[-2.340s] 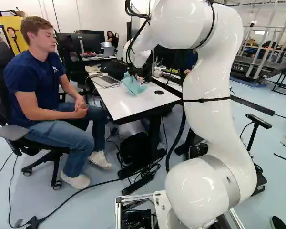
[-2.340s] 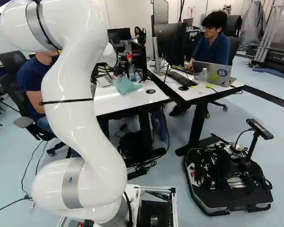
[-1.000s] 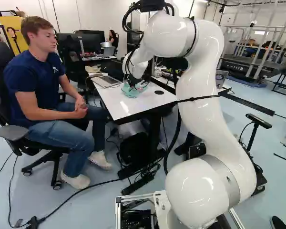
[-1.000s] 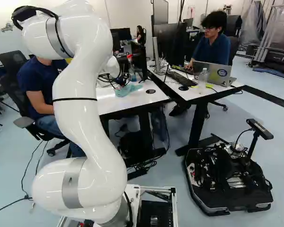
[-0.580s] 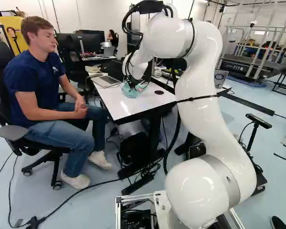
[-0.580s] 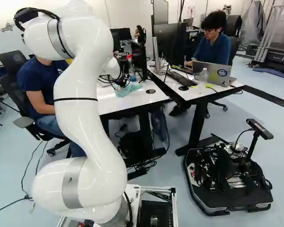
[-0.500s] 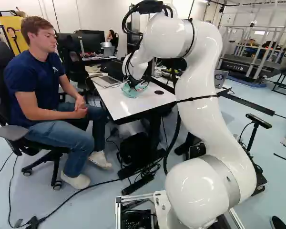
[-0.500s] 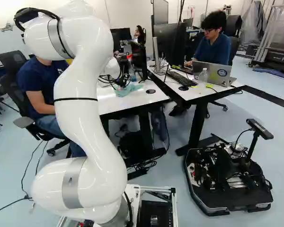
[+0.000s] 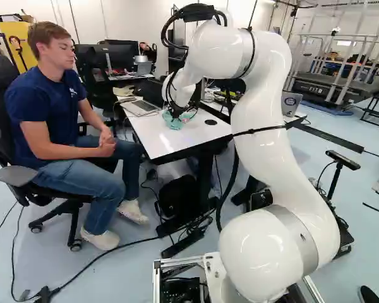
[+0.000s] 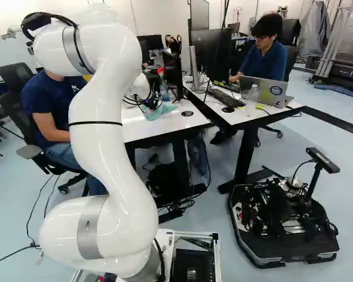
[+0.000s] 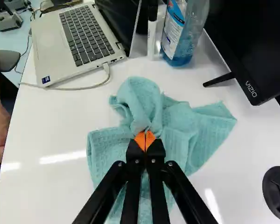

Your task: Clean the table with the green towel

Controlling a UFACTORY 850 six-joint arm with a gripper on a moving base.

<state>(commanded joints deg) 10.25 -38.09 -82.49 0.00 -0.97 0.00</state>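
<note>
White arm in a forward arch, end effector downward, fingers close together

Bright, even light fills the room, leaving pale streaks of glare on the glossy worktop and soft highlights along the white arm, with dimmer shade beneath the worktop.

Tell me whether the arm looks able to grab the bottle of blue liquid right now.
Probably not yet: the claw is shut on the green towel. Once freed, likely yes; only bare table lies between towel and bottle.
</note>
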